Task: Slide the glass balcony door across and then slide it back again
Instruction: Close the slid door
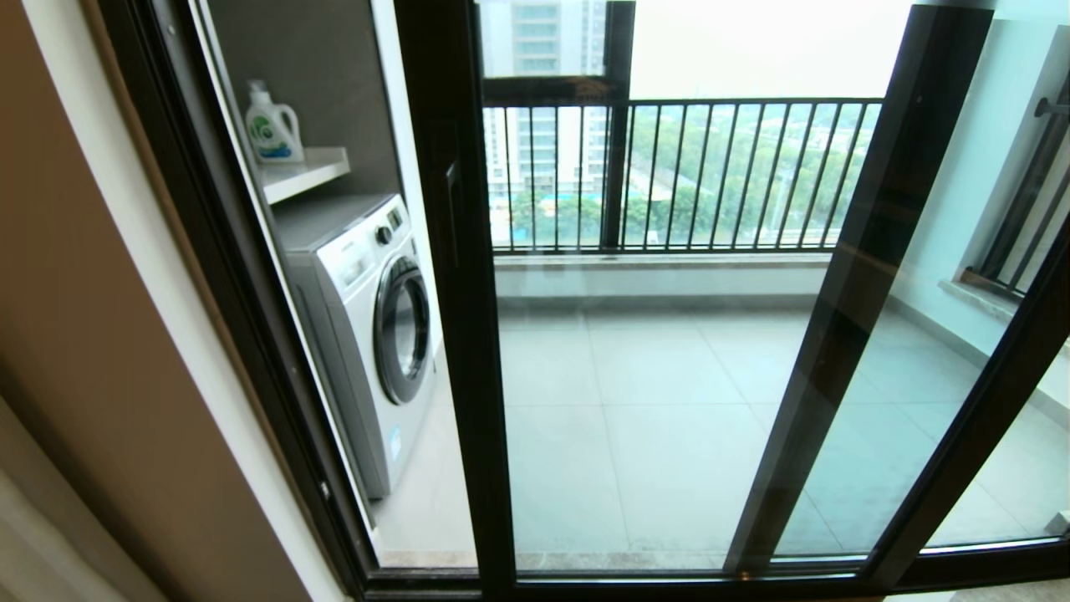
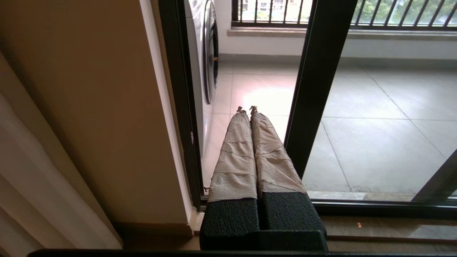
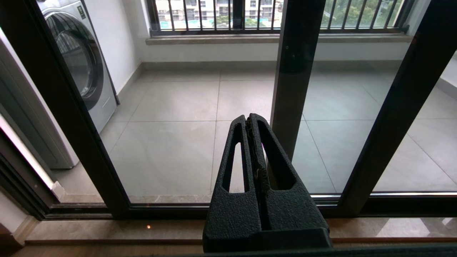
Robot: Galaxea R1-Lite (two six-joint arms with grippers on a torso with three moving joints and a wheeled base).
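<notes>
The glass balcony door (image 1: 468, 334) stands slid partly to the right, its black upright carrying a short bar handle (image 1: 451, 209). An open gap lies between that upright and the wall-side frame (image 1: 251, 334). Neither gripper shows in the head view. In the left wrist view my left gripper (image 2: 247, 109), fingers wrapped in beige tape, is shut and empty, pointing into the gap just beside the door's upright (image 2: 317, 82) without touching it. In the right wrist view my right gripper (image 3: 249, 119) is shut and empty, held low in front of the door's glass (image 3: 171, 142).
A white washing machine (image 1: 368, 334) stands on the balcony behind the gap, with a detergent bottle (image 1: 272, 125) on a shelf above. Another dark-framed panel's upright (image 1: 853, 334) overlaps on the right. Black railing bars (image 1: 710, 176) close the balcony. A beige wall (image 1: 100, 376) is at my left.
</notes>
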